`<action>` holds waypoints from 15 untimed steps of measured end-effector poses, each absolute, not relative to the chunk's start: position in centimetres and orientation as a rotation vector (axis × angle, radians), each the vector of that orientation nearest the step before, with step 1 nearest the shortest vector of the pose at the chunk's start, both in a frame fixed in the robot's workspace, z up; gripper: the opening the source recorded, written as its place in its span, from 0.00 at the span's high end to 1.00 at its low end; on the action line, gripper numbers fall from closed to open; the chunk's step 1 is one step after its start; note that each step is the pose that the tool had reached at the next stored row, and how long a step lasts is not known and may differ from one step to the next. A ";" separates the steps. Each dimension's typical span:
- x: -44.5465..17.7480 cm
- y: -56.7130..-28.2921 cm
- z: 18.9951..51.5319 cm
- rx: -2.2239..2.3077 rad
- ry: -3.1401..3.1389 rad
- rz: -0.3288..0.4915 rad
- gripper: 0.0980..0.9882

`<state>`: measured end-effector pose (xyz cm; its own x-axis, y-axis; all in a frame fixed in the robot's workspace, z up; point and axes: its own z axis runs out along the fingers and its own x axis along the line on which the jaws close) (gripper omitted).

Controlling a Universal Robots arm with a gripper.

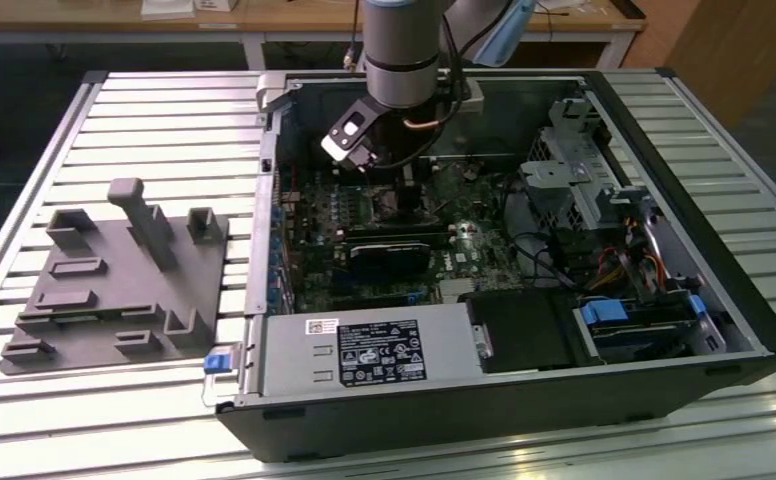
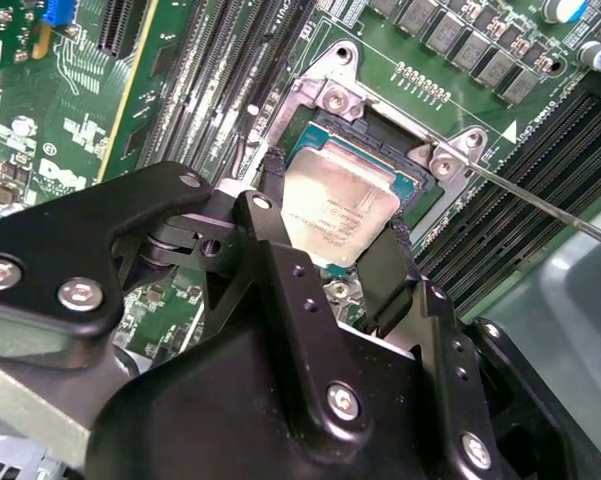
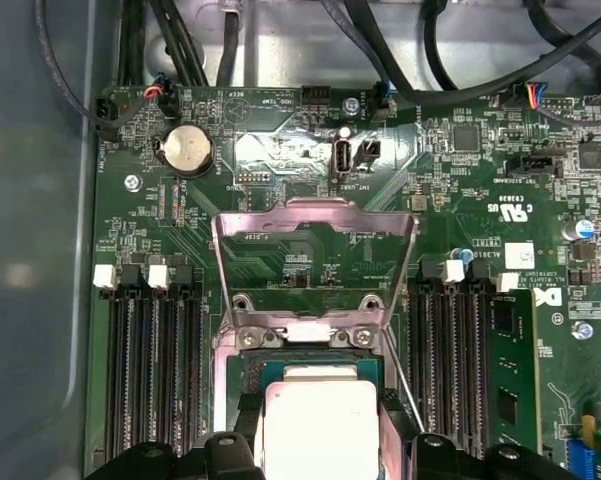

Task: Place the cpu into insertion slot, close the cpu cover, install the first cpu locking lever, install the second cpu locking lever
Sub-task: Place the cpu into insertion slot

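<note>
Black metal fingers (image 2: 385,280) of the gripper (image 2: 332,212) clasp the small square silvery-tan cpu (image 2: 345,195) by two opposite edges, so its underside is free to meet the contacts. The chip hangs just over, or perhaps already in, the dark square metal-rimmed insertion slot (image 2: 375,150); whether they touch I cannot tell. Beyond, the thin silvery windowed cpu cover (image 3: 315,207) stands tipped back on its hinge, leaving the socket open from above. A thin steel locking lever (image 2: 540,205) juts sideways, seemingly unlatched. The green circuit board (image 3: 460,170) spreads around them.
</note>
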<state>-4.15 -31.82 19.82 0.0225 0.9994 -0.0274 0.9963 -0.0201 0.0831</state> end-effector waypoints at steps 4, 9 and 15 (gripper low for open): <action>-4.2 -31.7 19.6 2.191 2.140 0.060 0.50; -4.2 -31.6 19.5 2.191 2.141 0.061 0.50; -4.2 -31.6 19.5 2.164 2.169 0.063 0.50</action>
